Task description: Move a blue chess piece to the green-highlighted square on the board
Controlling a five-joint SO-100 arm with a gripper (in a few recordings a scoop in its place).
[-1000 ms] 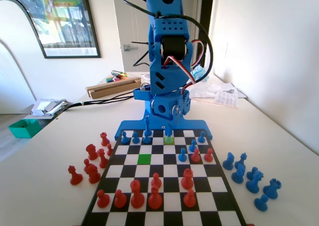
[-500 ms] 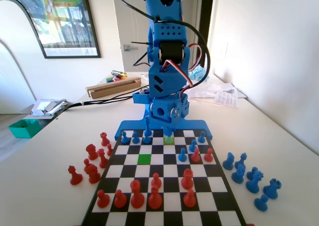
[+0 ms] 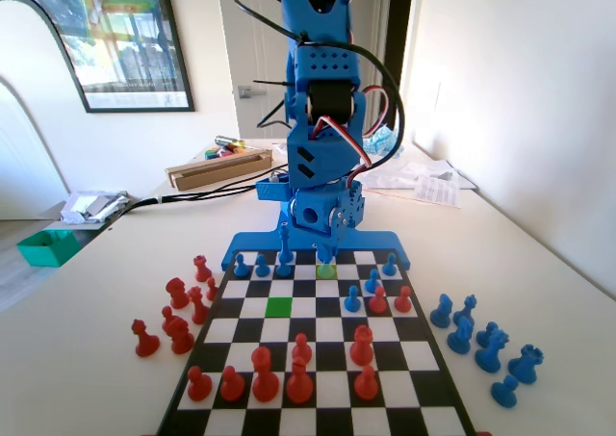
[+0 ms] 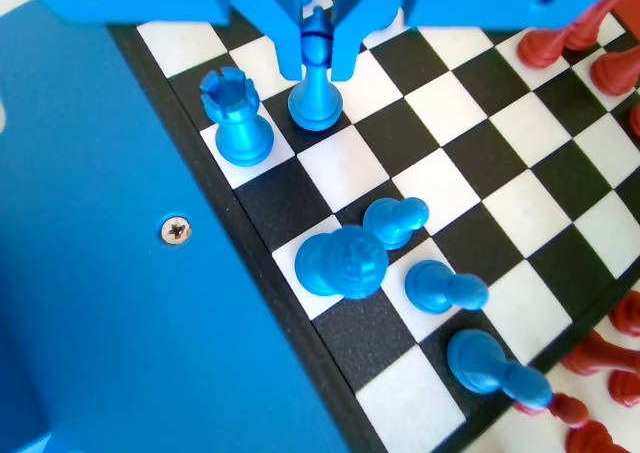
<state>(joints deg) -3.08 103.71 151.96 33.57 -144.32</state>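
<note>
In the wrist view the blue chess piece (image 4: 316, 91) stands upright on a black square one row in from the board's dark rim. My gripper (image 4: 318, 51) is low over it, one jaw pressed to each side of its head. In the fixed view the gripper (image 3: 325, 252) hangs at the far end of the board (image 3: 332, 361), over the yellow-olive square (image 3: 326, 271), and mostly hides the piece. The green-highlighted square (image 3: 279, 306) lies bare, one row nearer the camera and one column to the left.
A blue rook (image 4: 238, 125) stands close beside the gripped piece. More blue pieces (image 4: 345, 263) stand along the rim. Red pieces (image 3: 289, 373) crowd the near rows. Off the board, red pieces (image 3: 175, 313) lie left and blue ones (image 3: 481, 345) right.
The gripper has closed on the piece on the yellow-olive square during the last second. In the last half second it has hardly moved.
</note>
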